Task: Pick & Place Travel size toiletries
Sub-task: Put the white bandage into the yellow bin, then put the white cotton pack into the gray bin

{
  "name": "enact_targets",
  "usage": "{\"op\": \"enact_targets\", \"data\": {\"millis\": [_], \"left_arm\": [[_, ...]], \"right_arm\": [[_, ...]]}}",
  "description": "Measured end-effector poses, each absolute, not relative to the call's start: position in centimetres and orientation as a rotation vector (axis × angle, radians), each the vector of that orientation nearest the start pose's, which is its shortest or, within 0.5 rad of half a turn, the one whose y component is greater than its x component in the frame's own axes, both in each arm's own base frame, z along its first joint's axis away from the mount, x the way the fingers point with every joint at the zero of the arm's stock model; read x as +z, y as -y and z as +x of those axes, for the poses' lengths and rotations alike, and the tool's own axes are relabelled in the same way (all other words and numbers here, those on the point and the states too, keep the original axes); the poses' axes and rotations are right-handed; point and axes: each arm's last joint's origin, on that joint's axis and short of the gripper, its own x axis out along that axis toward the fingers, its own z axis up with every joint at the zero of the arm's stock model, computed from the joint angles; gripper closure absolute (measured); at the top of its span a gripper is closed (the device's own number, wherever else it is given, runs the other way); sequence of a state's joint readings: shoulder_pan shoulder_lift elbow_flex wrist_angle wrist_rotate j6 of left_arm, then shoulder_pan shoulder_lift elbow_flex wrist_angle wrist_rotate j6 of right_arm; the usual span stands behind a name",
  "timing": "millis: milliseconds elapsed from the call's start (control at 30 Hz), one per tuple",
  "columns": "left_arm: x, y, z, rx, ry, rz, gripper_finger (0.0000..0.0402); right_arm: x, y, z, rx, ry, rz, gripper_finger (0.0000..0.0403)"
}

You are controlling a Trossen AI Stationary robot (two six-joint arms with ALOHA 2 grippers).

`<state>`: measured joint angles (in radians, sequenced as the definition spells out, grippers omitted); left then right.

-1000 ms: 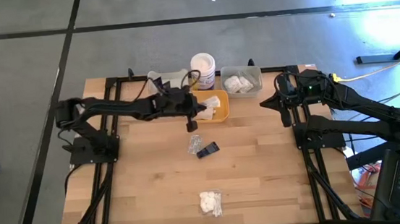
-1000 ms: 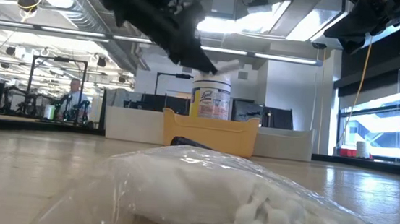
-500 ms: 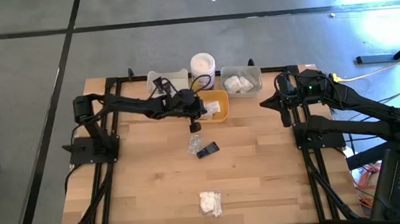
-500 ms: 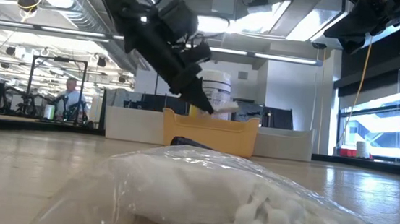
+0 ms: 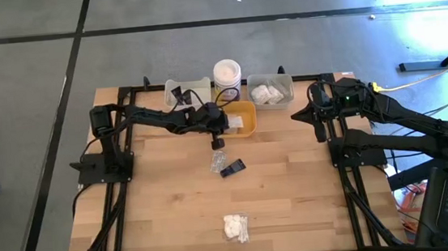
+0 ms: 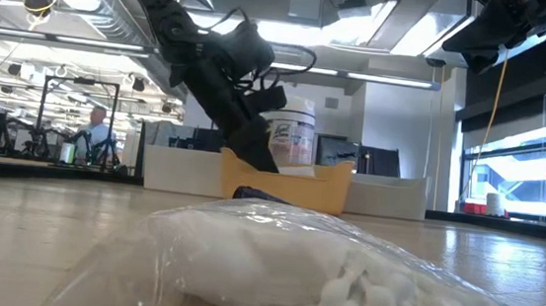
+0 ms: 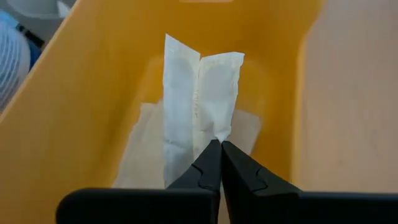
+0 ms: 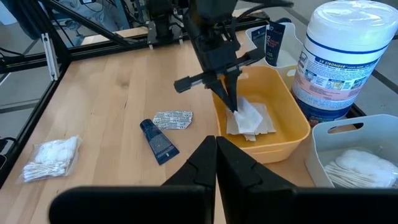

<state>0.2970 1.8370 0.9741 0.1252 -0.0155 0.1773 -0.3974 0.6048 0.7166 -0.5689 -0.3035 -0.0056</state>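
Since a second ago, your left gripper (image 8: 232, 106) has dropped into the yellow tray (image 5: 245, 128), pinched on a white sachet (image 7: 200, 106) over flat sachets. Nearest you on the wooden table (image 5: 174, 203) lies a clear-wrapped cotton bag (image 5: 235, 227), then a black tube (image 5: 232, 168) beside a sachet (image 5: 217, 163). Your right gripper (image 8: 216, 144) waits clenched at the right edge. Beyond, a person (image 6: 95, 133) sits in the workshop.

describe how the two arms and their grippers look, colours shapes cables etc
Both arms are matte black, built of slim jointed links on black frame bases. The left gripper ends in two narrow tapering black fingers, with a black cable looping over its wrist. The right gripper has matching black fingers; a green light glows on that arm.
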Motion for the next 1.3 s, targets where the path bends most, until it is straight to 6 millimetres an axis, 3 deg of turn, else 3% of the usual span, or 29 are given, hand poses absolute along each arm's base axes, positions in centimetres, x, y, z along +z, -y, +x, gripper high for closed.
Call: {"op": "enact_targets", "data": {"millis": [133,467,733,867,1067,1300], "left_arm": [[14.6,-10.8,34.9,0.263,-0.766,0.081,0.0380],[14.8,-10.8,35.0,0.259,-0.754,0.097,0.0291],[15.4,-10.8,35.4,0.255,-0.743,0.108,0.0275],[17.0,-10.7,36.3,0.250,-0.713,0.115,0.0278],[21.1,-9.8,36.7,0.215,-0.681,0.094,0.0278],[24.7,-7.5,34.1,0.119,-0.582,0.011,0.0291]], "right_arm": [[29.9,4.0,11.9,-0.091,-0.429,0.151,0.0389],[29.9,4.0,11.9,-0.091,-0.429,0.151,0.0389],[29.9,4.0,11.9,-0.091,-0.429,0.151,0.0389],[29.9,4.0,11.9,-0.091,-0.429,0.151,0.0389],[29.9,4.1,11.9,-0.091,-0.429,0.151,0.0389],[29.8,4.1,11.9,-0.091,-0.430,0.152,0.0389]]}}
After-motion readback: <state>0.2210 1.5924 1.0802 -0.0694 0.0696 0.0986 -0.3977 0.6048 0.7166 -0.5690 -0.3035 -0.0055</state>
